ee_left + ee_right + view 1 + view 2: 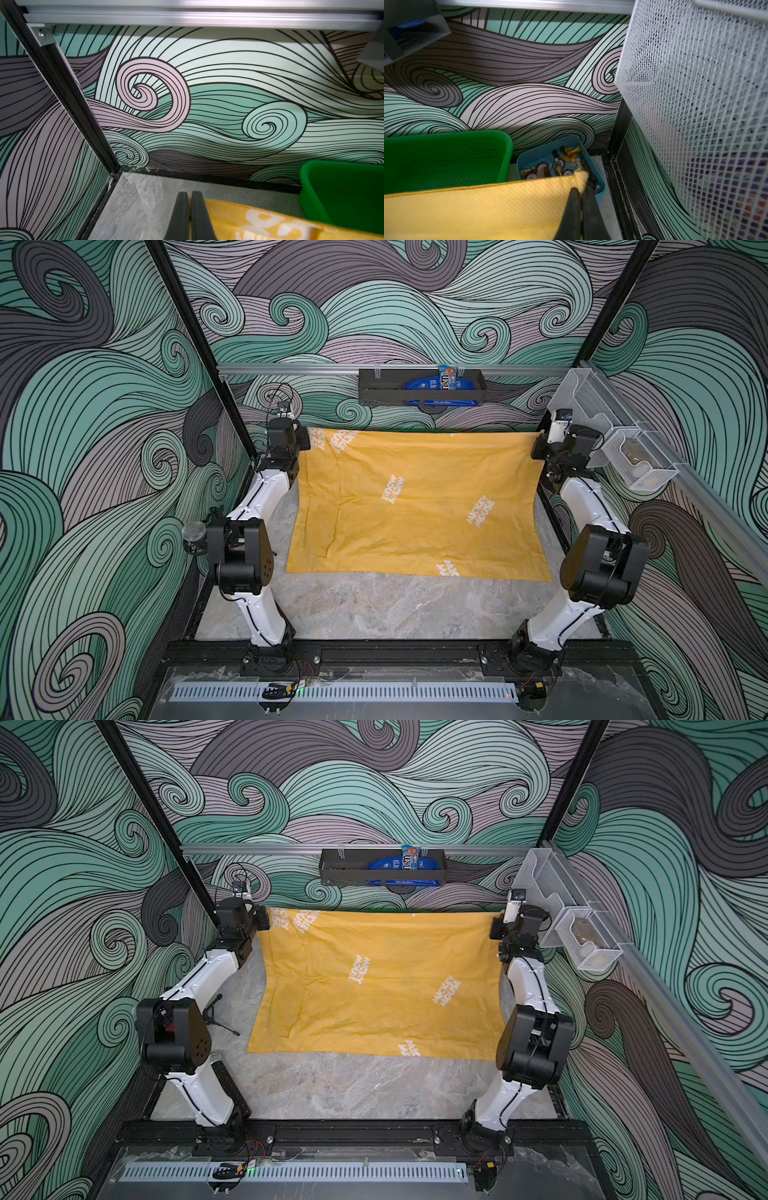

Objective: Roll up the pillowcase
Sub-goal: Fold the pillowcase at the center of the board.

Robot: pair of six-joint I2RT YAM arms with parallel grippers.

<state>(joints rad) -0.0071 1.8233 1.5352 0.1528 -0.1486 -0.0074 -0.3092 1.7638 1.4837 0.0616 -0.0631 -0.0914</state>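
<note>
The pillowcase (415,502) (374,982) is a mustard-yellow wrinkled sheet with white lettering, spread over the marble table in both top views. Its near edge lies flat, and its far edge runs taut between the two grippers. My left gripper (189,196) (306,439) is at the far left corner, shut, with yellow cloth (259,220) showing in the slit between its fingers. My right gripper (580,190) (537,450) is shut on the far right corner. A tuft of the fabric (477,207) pokes out past its fingertips.
A green perforated basket (442,160) (342,193) stands behind the pillowcase's far edge. Beside it is a blue tray (600,188) of chess pieces and chips. A white mesh basket (695,104) hangs close by the right gripper. A black shelf (382,391) is on the back wall.
</note>
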